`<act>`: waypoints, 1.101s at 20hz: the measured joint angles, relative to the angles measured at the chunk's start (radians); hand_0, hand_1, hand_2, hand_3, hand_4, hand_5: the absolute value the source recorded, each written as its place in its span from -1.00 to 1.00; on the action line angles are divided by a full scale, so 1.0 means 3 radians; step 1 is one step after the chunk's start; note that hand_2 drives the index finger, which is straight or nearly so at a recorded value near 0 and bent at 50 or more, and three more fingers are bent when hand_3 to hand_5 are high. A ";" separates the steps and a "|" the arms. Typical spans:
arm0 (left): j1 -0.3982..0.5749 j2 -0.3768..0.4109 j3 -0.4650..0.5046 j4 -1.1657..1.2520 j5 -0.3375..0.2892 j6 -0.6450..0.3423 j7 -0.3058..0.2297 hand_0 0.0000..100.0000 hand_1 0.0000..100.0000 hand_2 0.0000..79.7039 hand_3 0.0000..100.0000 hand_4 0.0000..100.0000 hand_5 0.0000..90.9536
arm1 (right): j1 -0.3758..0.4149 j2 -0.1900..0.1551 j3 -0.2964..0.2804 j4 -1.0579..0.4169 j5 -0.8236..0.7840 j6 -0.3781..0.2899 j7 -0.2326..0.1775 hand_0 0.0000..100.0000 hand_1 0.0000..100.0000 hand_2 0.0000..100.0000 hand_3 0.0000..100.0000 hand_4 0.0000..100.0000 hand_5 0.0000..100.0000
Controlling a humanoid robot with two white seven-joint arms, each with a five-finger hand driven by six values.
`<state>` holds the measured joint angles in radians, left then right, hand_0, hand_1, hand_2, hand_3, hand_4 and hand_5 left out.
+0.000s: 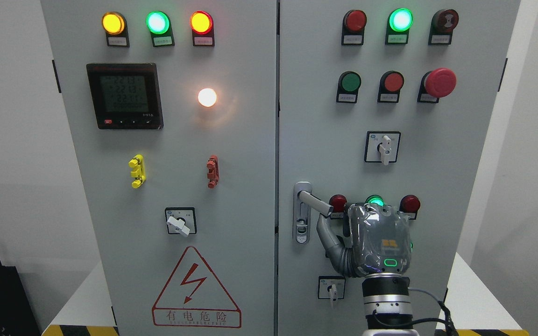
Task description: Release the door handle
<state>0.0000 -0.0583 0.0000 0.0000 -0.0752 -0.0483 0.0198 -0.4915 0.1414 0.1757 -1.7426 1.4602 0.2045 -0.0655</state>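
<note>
The handle [315,201] sits low on the right door's [390,154] left edge, its lever swung out and pointing right and slightly down. One hand, the right hand [377,240], is just below and right of it, back to the camera; its thumb [327,235] reaches up to just under the lever tip, and whether they touch is unclear, as is the state of the other fingers. The left door [166,140] carries three lamps at upper left, one meter [124,95], one white lamp, and one warning triangle [196,290].
</note>
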 measured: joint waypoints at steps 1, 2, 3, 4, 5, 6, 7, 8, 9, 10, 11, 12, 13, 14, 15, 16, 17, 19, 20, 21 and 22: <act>0.0000 0.0000 0.0000 0.0000 0.0000 0.0000 0.0000 -0.76 -0.22 -1.00 -1.00 -1.00 -1.00 | 0.0000 0.0000 -0.0001 0.0000 -0.0001 0.0000 0.0000 0.08 -0.78 0.73 1.00 1.00 1.00; 0.0000 0.0000 0.0000 0.0000 0.0000 0.0000 0.0000 -0.76 -0.22 -1.00 -1.00 -1.00 -1.00 | -0.0001 0.0000 -0.0001 0.0000 -0.0001 0.0000 0.0000 0.08 -0.78 0.73 1.00 1.00 1.00; 0.0000 0.0000 0.0000 0.0000 0.0000 0.0000 0.0000 -0.76 -0.22 -1.00 -1.00 -1.00 -1.00 | -0.0001 0.0000 -0.0001 0.0000 -0.0002 0.0000 0.0000 0.08 -0.78 0.73 1.00 1.00 1.00; 0.0000 0.0000 0.0000 0.0000 0.0000 0.0000 0.0000 -0.76 -0.22 -1.00 -1.00 -1.00 -1.00 | -0.0001 0.0000 -0.0002 0.0000 -0.0002 0.0000 0.0000 0.08 -0.78 0.73 1.00 1.00 1.00; 0.0000 0.0000 0.0000 0.0000 0.0000 0.0000 0.0000 -0.76 -0.22 -1.00 -1.00 -1.00 -1.00 | -0.0002 0.0000 -0.0002 0.0000 -0.0003 0.0000 0.0000 0.08 -0.78 0.73 1.00 1.00 1.00; 0.0000 0.0000 0.0000 0.0000 0.0000 0.0000 0.0000 -0.76 -0.22 -1.00 -1.00 -1.00 -1.00 | -0.0003 0.0000 -0.0003 0.0000 -0.0003 0.0000 0.0000 0.08 -0.78 0.73 1.00 1.00 1.00; 0.0000 0.0000 0.0000 0.0000 0.0000 0.0000 0.0000 -0.76 -0.22 -1.00 -1.00 -1.00 -1.00 | -0.0003 0.0001 -0.0003 0.0000 -0.0003 0.0000 0.0000 0.08 -0.78 0.73 1.00 1.00 1.00; 0.0000 0.0000 0.0000 0.0000 0.0000 0.0000 0.0000 -0.76 -0.22 -1.00 -1.00 -1.00 -1.00 | -0.0004 0.0001 -0.0004 0.0000 -0.0004 0.0000 0.0000 0.08 -0.78 0.73 1.00 1.00 1.00; 0.0000 0.0000 0.0000 0.0000 0.0000 0.0000 0.0000 -0.76 -0.22 -1.00 -1.00 -1.00 -1.00 | -0.0005 0.0001 -0.0004 0.0001 -0.0004 0.0000 0.0000 0.08 -0.78 0.73 1.00 1.00 1.00; 0.0000 0.0000 0.0000 0.0000 0.0000 0.0000 0.0000 -0.76 -0.22 -1.00 -1.00 -1.00 -1.00 | -0.0006 0.0001 -0.0005 0.0001 -0.0004 0.0000 0.0000 0.08 -0.78 0.73 1.00 1.00 1.00; 0.0000 0.0000 0.0000 0.0000 0.0000 0.0000 0.0000 -0.76 -0.22 -1.00 -1.00 -1.00 -1.00 | -0.0008 0.0001 -0.0005 0.0001 -0.0004 0.0000 0.0000 0.08 -0.78 0.73 1.00 1.00 1.00; 0.0000 0.0000 0.0000 0.0000 0.0000 0.0000 0.0000 -0.76 -0.22 -1.00 -1.00 -1.00 -1.00 | -0.0008 0.0001 -0.0006 0.0001 -0.0004 0.0000 0.0000 0.08 -0.78 0.73 1.00 1.00 1.00; 0.0000 0.0000 0.0000 0.0000 0.0000 0.0000 0.0000 -0.76 -0.22 -1.00 -1.00 -1.00 -1.00 | -0.0008 0.0001 -0.0006 0.0001 -0.0004 0.0000 0.0000 0.08 -0.78 0.73 1.00 1.00 1.00; 0.0000 0.0000 0.0000 0.0000 0.0000 0.0000 0.0000 -0.76 -0.22 -1.00 -1.00 -1.00 -1.00 | -0.0008 0.0001 -0.0006 0.0002 -0.0004 0.0000 0.0000 0.08 -0.78 0.73 1.00 1.00 1.00; 0.0000 0.0000 0.0000 0.0000 0.0000 0.0000 0.0000 -0.76 -0.22 -1.00 -1.00 -1.00 -1.00 | -0.0008 0.0002 -0.0006 0.0002 -0.0004 0.0000 0.0000 0.08 -0.78 0.73 1.00 1.00 1.00; 0.0000 0.0000 0.0000 0.0000 0.0000 0.0000 0.0000 -0.76 -0.22 -1.00 -1.00 -1.00 -1.00 | -0.0009 0.0001 -0.0006 0.0002 -0.0004 0.0000 0.0000 0.08 -0.78 0.73 1.00 1.00 1.00; 0.0000 0.0000 0.0000 0.0000 0.0000 0.0000 0.0000 -0.76 -0.22 -1.00 -1.00 -1.00 -1.00 | -0.0010 0.0001 -0.0007 0.0003 -0.0004 0.0000 0.0000 0.08 -0.78 0.73 1.00 1.00 1.00; 0.0000 0.0000 0.0000 0.0000 0.0000 0.0000 0.0000 -0.76 -0.22 -1.00 -1.00 -1.00 -1.00 | -0.0011 0.0002 -0.0007 0.0003 -0.0005 0.0000 0.0000 0.09 -0.78 0.73 1.00 1.00 1.00; 0.0000 0.0000 0.0000 0.0000 0.0000 0.0000 0.0000 -0.76 -0.22 -1.00 -1.00 -1.00 -1.00 | -0.0011 0.0001 -0.0007 0.0003 -0.0004 0.0000 0.0000 0.09 -0.78 0.73 1.00 1.00 1.00; 0.0000 0.0000 0.0000 0.0000 0.0000 0.0000 0.0000 -0.76 -0.22 -1.00 -1.00 -1.00 -1.00 | -0.0012 0.0001 -0.0008 0.0003 -0.0005 0.0000 0.0000 0.09 -0.78 0.73 1.00 1.00 1.00; 0.0000 0.0000 0.0000 0.0000 0.0000 0.0000 0.0000 -0.76 -0.22 -1.00 -1.00 -1.00 -1.00 | -0.0012 0.0001 -0.0008 0.0004 -0.0005 0.0000 0.0000 0.09 -0.78 0.73 1.00 1.00 1.00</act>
<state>0.0000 -0.0583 0.0000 0.0000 -0.0751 -0.0483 0.0198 -0.4952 0.1418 0.1734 -1.7415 1.4588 0.2045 -0.0655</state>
